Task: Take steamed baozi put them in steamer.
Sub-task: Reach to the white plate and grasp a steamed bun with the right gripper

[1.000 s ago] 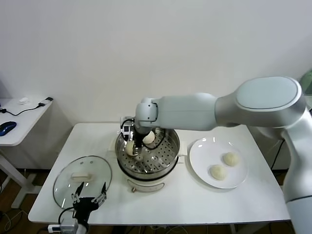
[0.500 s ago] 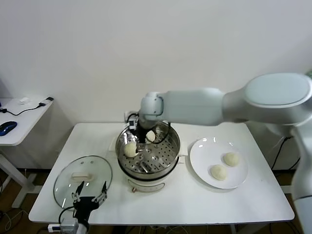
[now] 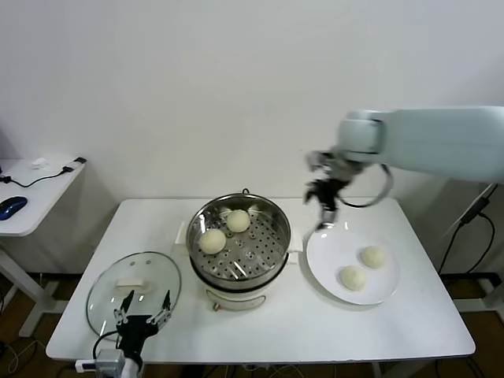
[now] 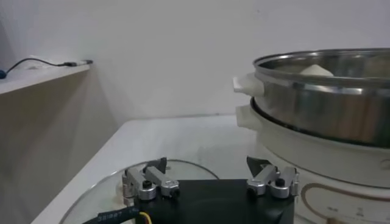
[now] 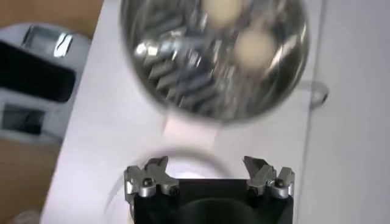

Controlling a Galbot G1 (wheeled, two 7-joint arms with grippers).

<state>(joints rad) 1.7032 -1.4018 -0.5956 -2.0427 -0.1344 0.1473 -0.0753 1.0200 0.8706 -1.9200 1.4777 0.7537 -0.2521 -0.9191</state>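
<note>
Two pale baozi (image 3: 212,241) (image 3: 239,220) lie in the shiny steel steamer (image 3: 272,252) at the table's middle; they also show in the right wrist view (image 5: 255,48) (image 5: 220,8). Two more baozi (image 3: 372,257) (image 3: 353,277) lie on the white plate (image 3: 323,252) to the right. My right gripper (image 3: 324,206) is open and empty in the air above the plate's far left rim, between steamer and plate. My left gripper (image 3: 143,312) is open and empty, low at the table's front left, by the glass lid (image 3: 106,291).
The glass lid with a cream handle (image 4: 109,182) lies flat at the front left. A side desk (image 3: 31,197) with a mouse and cables stands at the far left. The steamer's pot base (image 4: 317,152) rises close beside my left gripper (image 4: 207,173).
My right gripper let a baozi go in the steamer's left side, then rose and swung right from the steamer to above the plate's rim. The left arm has not moved.
</note>
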